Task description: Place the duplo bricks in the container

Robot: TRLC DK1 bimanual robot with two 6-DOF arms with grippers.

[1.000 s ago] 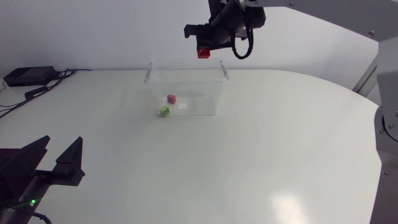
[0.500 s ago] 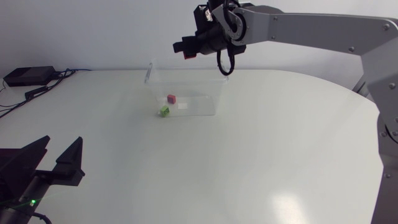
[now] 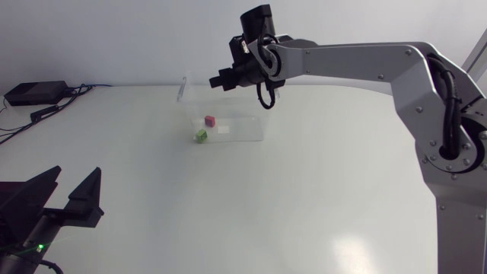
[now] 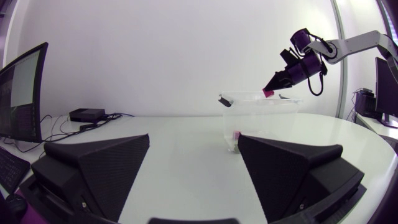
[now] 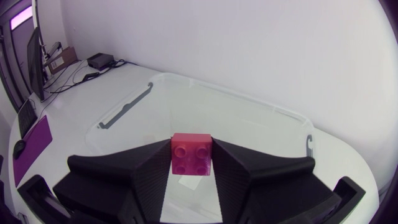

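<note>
A red duplo brick (image 5: 191, 154) sits between the fingers of my right gripper (image 5: 191, 163), which is shut on it. That gripper (image 3: 223, 79) hangs over the opening of the clear plastic container (image 3: 266, 114). From the left wrist view the held brick (image 4: 268, 92) shows just above the container (image 4: 273, 115). A pink brick (image 3: 210, 120) lies inside the container. A green brick (image 3: 201, 135) lies at its front left corner; I cannot tell if it is inside. My left gripper (image 3: 62, 199) stands open and empty at the near left, far from the container.
A small white piece (image 3: 224, 131) lies on the container's floor. A black box (image 3: 34, 92) with cables sits at the table's far left edge. Bare white tabletop (image 3: 304, 198) spreads across the middle and right.
My right arm has swung left and downward with the red brick, from above the container's back right to just over its opening. The left arm has not moved.
</note>
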